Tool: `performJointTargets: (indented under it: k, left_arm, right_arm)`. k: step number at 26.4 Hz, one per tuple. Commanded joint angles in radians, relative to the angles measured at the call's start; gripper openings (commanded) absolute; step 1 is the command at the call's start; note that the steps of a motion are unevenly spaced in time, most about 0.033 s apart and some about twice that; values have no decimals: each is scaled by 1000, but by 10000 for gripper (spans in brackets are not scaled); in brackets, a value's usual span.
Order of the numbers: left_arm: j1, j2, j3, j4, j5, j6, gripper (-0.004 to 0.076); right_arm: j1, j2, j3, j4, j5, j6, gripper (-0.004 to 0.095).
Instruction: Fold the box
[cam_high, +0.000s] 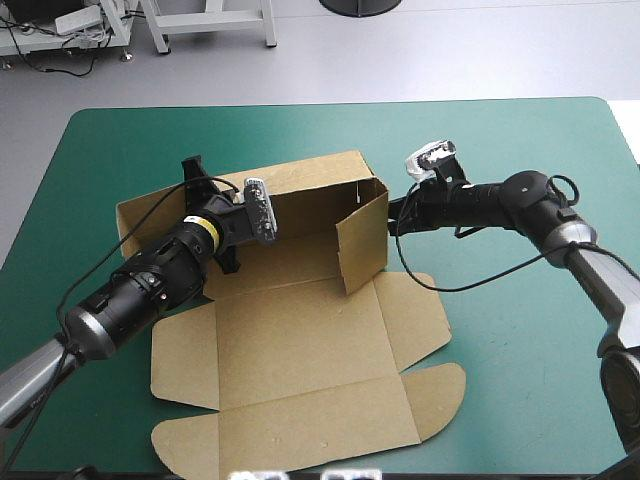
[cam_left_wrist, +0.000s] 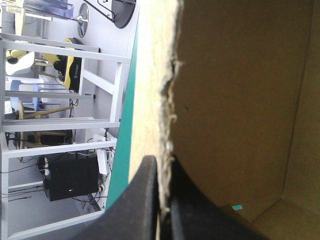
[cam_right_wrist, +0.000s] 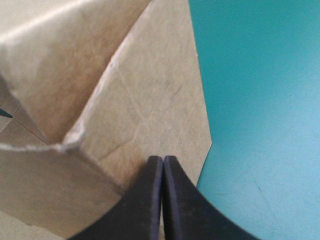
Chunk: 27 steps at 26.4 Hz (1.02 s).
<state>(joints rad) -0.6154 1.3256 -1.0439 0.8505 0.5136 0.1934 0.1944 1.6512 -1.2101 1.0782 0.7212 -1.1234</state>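
The brown box (cam_high: 300, 340) lies on the table with its base and front lid flat. Its back wall (cam_high: 310, 190) and right side wall (cam_high: 362, 240) stand raised. My left gripper (cam_high: 228, 205) reaches over the back wall's top edge. In the left wrist view this gripper (cam_left_wrist: 162, 162) is shut on the box, the frayed board edge (cam_left_wrist: 167, 100) running between its black fingers. My right gripper (cam_high: 392, 213) is outside the right side wall. In the right wrist view the same gripper (cam_right_wrist: 163, 159) is shut, its tips in front of a flat brown flap (cam_right_wrist: 150, 115) beside the raised wall (cam_right_wrist: 60, 65).
The teal-green cover (cam_high: 520, 380) stretches wide to the right of the box and behind it. The rounded lid flap (cam_high: 440, 395) reaches close to the table's near edge. In the right wrist view, teal-green cover (cam_right_wrist: 260, 100) lies beside the flap.
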Motion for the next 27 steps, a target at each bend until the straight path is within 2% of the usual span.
performJointTargets:
  k: [1, 8, 11, 13, 15, 16, 21, 27]
  left_arm:
    - [-5, -21, -23, -12, -55, -35, -6]
    - [-5, -21, -23, -12, -55, -40, -6]
    - [-5, -21, -23, -12, -55, -45, -6]
    - [-5, -21, -23, -12, -55, -45, -6]
    - [-5, -21, -23, -12, -55, -45, -6]
    - [-5, -21, -23, -12, -57, -49, -6]
    - [-5, -21, -23, -12, -57, -66, -6]
    - [-5, -21, -23, -10, -55, -66, -6]
  right_arm:
    - [-4, -67, 20, 127, -7, -140, -4]
    - [-4, -98, 42, 100, -13, -192, -4]
    - [-4, -98, 42, 100, 35, -211, 13]
    - [-4, -98, 42, 100, 68, -227, 69]
    - [-4, -98, 42, 98, 84, -226, 175]
    - [-4, -98, 42, 98, 87, -226, 318]
    - [-4, -96, 42, 98, 74, -234, 651]
    - [30, -90, 42, 117, 8, -285, 638]
